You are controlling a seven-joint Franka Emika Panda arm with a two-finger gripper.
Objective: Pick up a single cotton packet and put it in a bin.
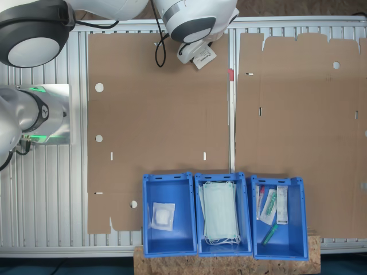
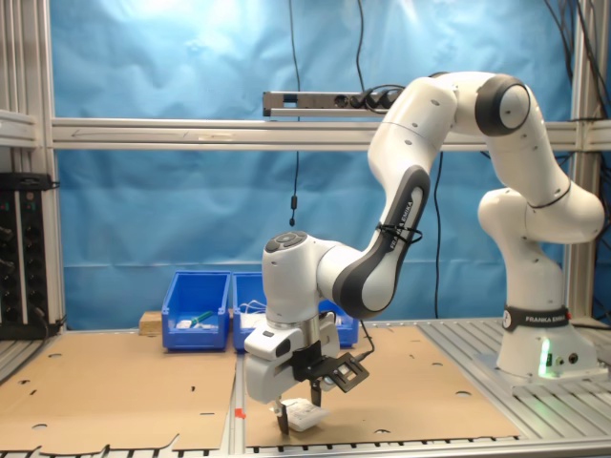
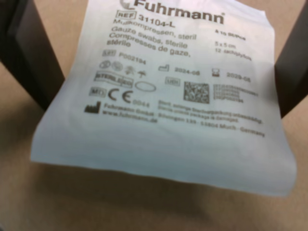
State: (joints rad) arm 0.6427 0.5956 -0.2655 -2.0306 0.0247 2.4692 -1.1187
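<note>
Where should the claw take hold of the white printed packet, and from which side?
From straight above, pinching the packet across its two opposite side edges. It is thin and bows easily, so its flat face offers nothing to pinch. The claw straddles those edges now.

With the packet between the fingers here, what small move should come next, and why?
Probably closing the fingers on it. The gripper appears open around the cotton packet just above the cardboard, and the blue bins sit well away.

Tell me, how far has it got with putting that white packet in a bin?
Done: the gripper has reached the cotton packet. In hand: it straddles it low over the cardboard. Left: gripping it, carrying it to the blue bins and dropping it in.
</note>
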